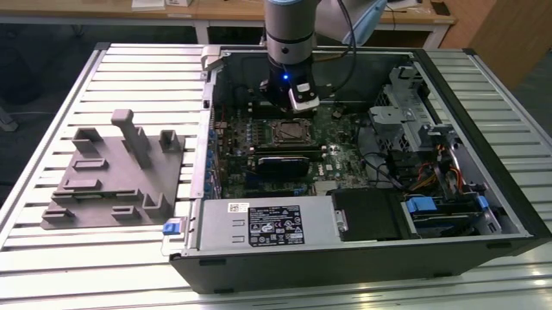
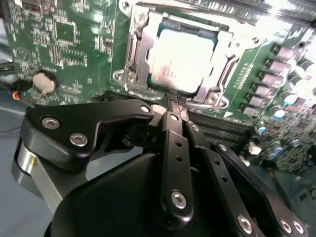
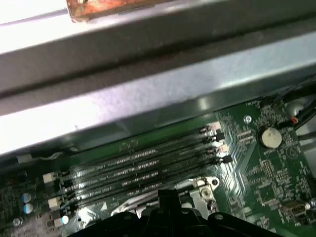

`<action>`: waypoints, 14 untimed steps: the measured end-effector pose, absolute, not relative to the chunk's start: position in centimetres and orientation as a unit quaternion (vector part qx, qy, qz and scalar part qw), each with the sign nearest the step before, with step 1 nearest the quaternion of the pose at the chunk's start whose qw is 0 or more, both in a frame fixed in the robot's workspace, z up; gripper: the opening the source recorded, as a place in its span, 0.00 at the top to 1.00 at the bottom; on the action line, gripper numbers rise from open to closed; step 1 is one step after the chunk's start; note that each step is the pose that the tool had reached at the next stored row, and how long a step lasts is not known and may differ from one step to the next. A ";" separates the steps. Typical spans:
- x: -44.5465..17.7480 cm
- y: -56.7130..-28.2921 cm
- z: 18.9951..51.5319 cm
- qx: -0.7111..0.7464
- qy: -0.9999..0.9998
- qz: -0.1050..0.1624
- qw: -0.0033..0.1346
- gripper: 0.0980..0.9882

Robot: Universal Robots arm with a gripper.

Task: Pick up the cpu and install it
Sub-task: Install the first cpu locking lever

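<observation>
End effector [image 2: 170, 101]: we see its black fingers drawn together to a narrow tip, carrying nothing, in the second wrist view.
Cpu [image 2: 182, 59]: we find it just beyond that tip, lying flat and square in its socket [image 2: 136, 54] on the motherboard [image 2: 74, 44].
Relation: we judge the end effector hangs slightly above the cpu, not touching it.
Surroundings: computer case [image 1: 362, 265] on the counter [image 1: 52, 271].

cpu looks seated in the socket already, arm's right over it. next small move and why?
Probably a short straight lift away from the board. In the second wrist view the cpu lies flat inside the socket frame, and the gripper sits just off its edge with nothing in it. In the exterior view the arm hangs over the socket.
</observation>
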State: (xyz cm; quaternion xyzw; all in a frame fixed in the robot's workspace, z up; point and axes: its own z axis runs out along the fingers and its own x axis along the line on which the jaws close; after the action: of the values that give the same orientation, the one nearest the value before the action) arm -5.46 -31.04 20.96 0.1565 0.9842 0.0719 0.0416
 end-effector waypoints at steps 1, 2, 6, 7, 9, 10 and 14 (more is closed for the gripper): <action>-5.4 -31.0 20.9 0.156 0.985 0.066 0.042 0.99; -5.4 -31.0 20.9 0.156 0.985 0.060 0.041 0.99; -5.4 -31.1 20.9 0.155 0.986 0.040 0.040 0.99; -5.3 -31.1 20.9 0.155 0.986 0.037 0.039 0.99; -5.3 -31.2 20.9 0.155 0.987 0.032 0.039 0.99; -5.3 -31.3 20.9 0.155 0.987 0.031 0.039 0.99; -5.2 -31.9 20.9 0.156 0.987 0.029 0.039 0.99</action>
State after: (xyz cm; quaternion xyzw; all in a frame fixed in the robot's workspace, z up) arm -5.24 -31.92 20.90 0.1557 0.9866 0.0290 0.0391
